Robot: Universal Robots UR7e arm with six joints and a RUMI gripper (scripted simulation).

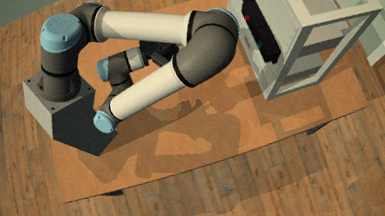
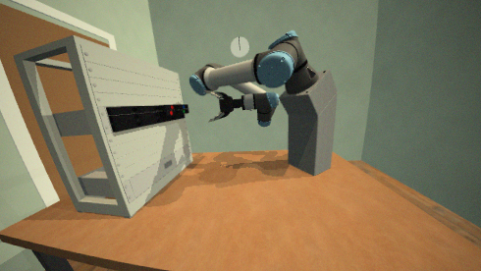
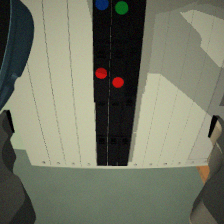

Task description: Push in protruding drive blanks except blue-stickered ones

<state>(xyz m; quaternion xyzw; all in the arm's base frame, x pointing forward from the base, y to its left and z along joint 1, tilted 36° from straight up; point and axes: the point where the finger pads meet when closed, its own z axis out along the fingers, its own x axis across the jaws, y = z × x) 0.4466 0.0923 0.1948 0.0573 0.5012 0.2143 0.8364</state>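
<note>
The pale grey rack [image 1: 330, 15] [image 2: 147, 83] [image 3: 55, 100] stands upright on the table. A black drive bay [image 1: 262, 33] [image 2: 142, 117] [image 3: 117, 47] crosses its front. In the wrist view the bay shows a blue sticker [image 3: 102, 4], a green sticker [image 3: 121, 7] and two red stickers [image 3: 101, 73] [image 3: 118, 82]. The bay's end near the blue and green stickers juts past the rack's edge in the exterior view. How far each blank stands out is hard to tell. My gripper [image 2: 212, 108] [image 3: 112, 114] is open and empty, facing the front from a distance, touching nothing.
The wooden table [image 1: 195, 155] [image 2: 275, 211] carries the rack and the arm's grey pedestal [image 1: 73, 119] [image 2: 311, 128]. The arm's bent elbow [image 1: 210, 46] comes close to the rack front in the top view. A blue-grey curved shape [image 3: 17, 45] shows at the wrist view's left edge.
</note>
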